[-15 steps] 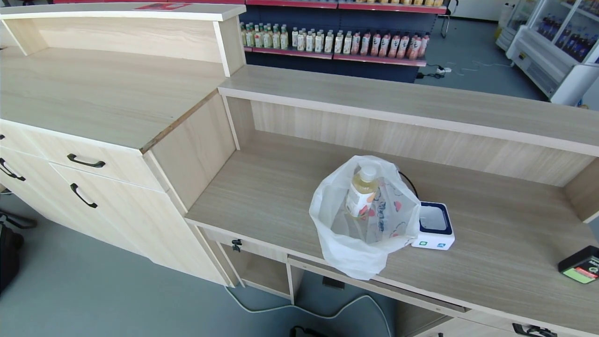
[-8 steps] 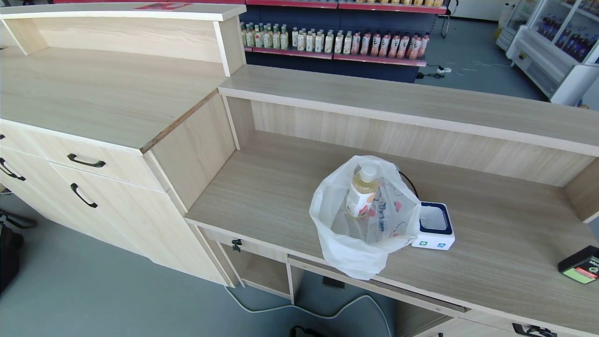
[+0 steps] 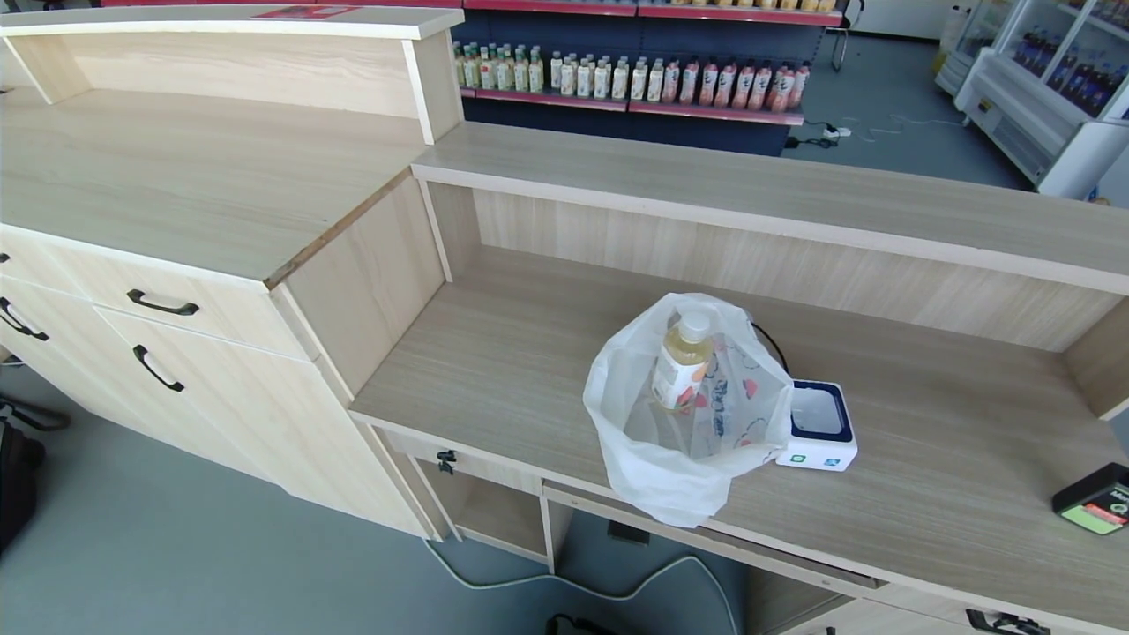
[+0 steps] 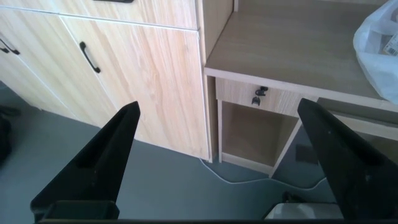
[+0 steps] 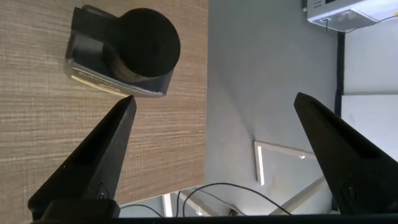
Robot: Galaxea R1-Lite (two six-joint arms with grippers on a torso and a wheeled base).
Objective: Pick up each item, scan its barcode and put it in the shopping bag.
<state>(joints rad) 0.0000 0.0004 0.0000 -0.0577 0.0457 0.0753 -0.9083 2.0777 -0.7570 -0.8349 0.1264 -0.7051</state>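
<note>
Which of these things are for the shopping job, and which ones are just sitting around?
For the job:
shopping bag, standing open on the counter
drink bottle, upright inside the bag
white scanner box, right beside the bag
black device at the counter's right end

Just lying about:
rows of bottles in the shop behind
glass-door fridge

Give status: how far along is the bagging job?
Done: the bottle stands inside the shopping bag, beside the scanner. Whether it was scanned cannot be told. In hand: nothing; left gripper and right gripper are open and empty. Left: probably one item; the only other loose thing on the counter is a black device, and the right gripper is moving towards it.
</note>
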